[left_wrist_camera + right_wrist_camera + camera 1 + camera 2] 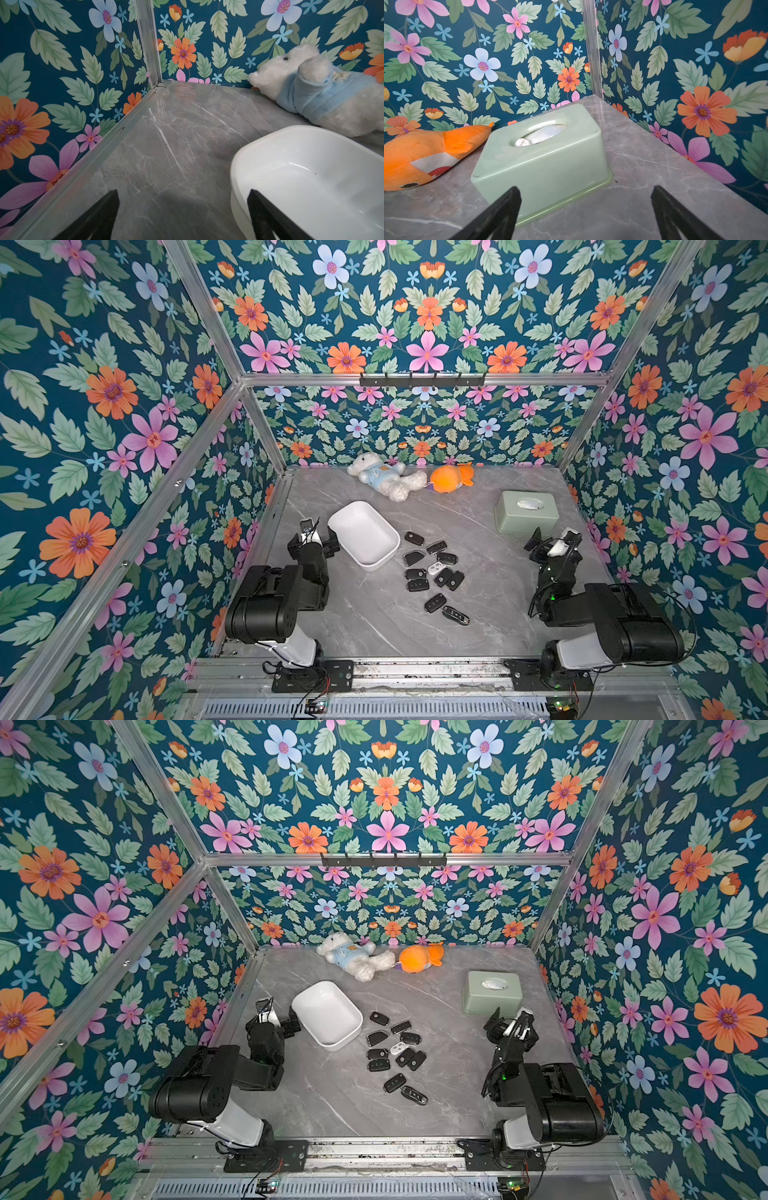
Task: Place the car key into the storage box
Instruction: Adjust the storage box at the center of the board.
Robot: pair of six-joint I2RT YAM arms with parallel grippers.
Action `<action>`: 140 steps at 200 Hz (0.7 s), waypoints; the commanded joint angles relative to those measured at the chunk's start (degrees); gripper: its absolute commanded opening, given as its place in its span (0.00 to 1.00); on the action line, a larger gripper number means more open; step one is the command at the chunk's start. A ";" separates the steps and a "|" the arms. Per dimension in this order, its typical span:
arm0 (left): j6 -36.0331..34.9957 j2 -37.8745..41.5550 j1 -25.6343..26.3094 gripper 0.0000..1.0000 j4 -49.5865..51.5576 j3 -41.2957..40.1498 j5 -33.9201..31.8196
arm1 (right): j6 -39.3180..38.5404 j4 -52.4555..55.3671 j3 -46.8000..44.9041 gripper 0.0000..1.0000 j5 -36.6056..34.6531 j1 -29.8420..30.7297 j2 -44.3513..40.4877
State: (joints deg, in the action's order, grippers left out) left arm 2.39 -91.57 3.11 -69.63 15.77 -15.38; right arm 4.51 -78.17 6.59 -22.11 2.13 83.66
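You have the car keys lying loose in a scatter around the middle of the tabletop, about ten dark fobs with one small white fob among them, and none of them is in the storage box. That white box sits empty, turned at an angle, between the keys and the tabletop's left edge; the closest dark fob lies just beside its right rim. Your left gripper hangs low just beside the box's left wall, fingers spread wide and holding nothing; in the left wrist view one finger overlaps the box's rim, and you cannot tell whether it touches. Your right gripper is near the right edge, also spread wide and empty, pointing at the sage-green box with the oval slot, which stands close in front of it. Along the far edge a white teddy bear in a blue top lies touching an orange plush toy, both well apart from the keys.
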 commanded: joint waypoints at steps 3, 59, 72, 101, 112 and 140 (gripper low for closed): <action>-0.55 -0.02 -0.03 1.00 -1.02 0.05 -0.44 | -0.31 -1.49 0.00 0.99 0.31 0.07 -0.16; -0.59 -0.06 -0.04 1.00 -1.02 0.05 -0.45 | -0.34 -1.39 0.10 0.99 0.41 0.06 -0.14; -0.55 -0.05 -0.04 1.00 -0.92 0.11 -0.38 | -0.31 -1.37 0.12 0.99 0.40 0.04 -0.21; -0.42 -0.02 -0.12 1.00 -0.68 0.23 -0.14 | -0.30 -1.32 0.13 0.99 0.40 0.07 -0.16; -0.42 -0.03 -0.20 1.00 -0.53 0.30 0.03 | -0.36 -1.30 0.10 0.99 0.33 0.06 -0.14; -0.28 0.05 -0.48 1.00 -0.58 0.18 0.66 | -0.38 -1.33 0.17 0.99 0.39 0.04 -0.16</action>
State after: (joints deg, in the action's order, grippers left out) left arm 2.39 -91.57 2.76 -69.54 15.86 -15.16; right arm 4.51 -78.13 6.59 -21.96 2.13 83.66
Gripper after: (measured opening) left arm 0.996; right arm 0.993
